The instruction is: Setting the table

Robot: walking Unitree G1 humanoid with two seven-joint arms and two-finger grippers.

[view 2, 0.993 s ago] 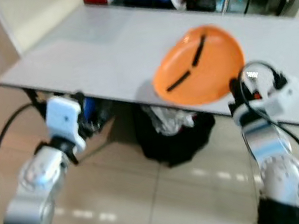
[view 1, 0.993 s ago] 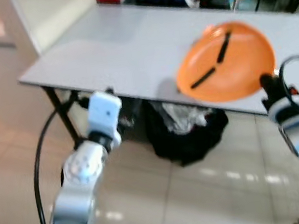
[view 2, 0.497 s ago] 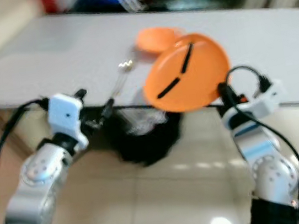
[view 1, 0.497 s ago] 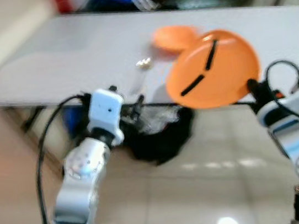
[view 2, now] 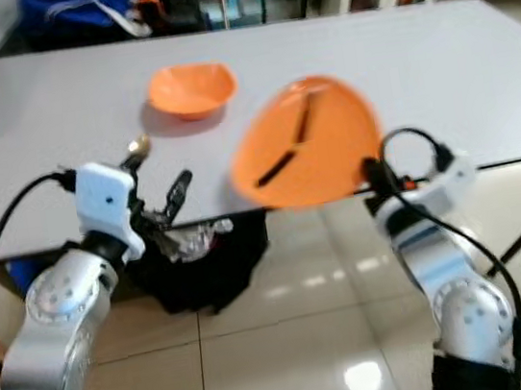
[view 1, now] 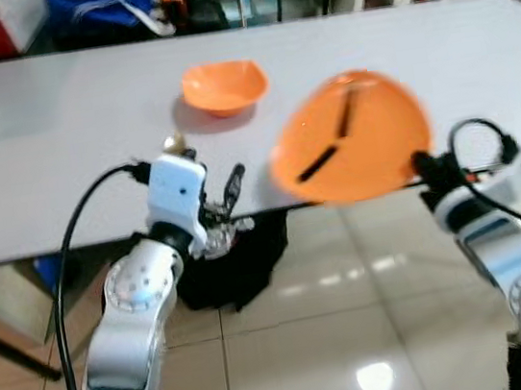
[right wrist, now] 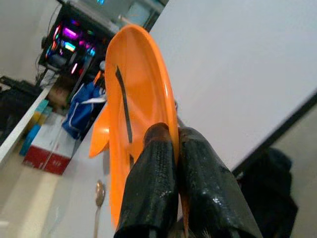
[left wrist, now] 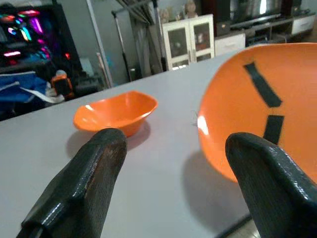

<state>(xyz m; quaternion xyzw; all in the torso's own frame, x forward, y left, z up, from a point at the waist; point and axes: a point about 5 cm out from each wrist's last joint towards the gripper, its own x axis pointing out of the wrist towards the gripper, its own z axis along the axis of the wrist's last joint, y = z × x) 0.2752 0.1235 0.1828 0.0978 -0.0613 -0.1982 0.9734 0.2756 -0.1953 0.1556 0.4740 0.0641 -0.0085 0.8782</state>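
Orange bowl (view 1: 223, 86) newly in view.

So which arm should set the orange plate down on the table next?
Right: the right gripper already pinches the round orange plate's rim above the grey table's near edge; the left gripper is open, empty.

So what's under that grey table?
Under the grey table a black bag sits on the tiled floor, partly hidden by the left gripper. The tabletop hides whatever lies further back.

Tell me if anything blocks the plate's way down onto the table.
Nothing visible does. The right gripper holds the orange plate tilted above the table near its front edge; the orange bowl sits farther back, apart.
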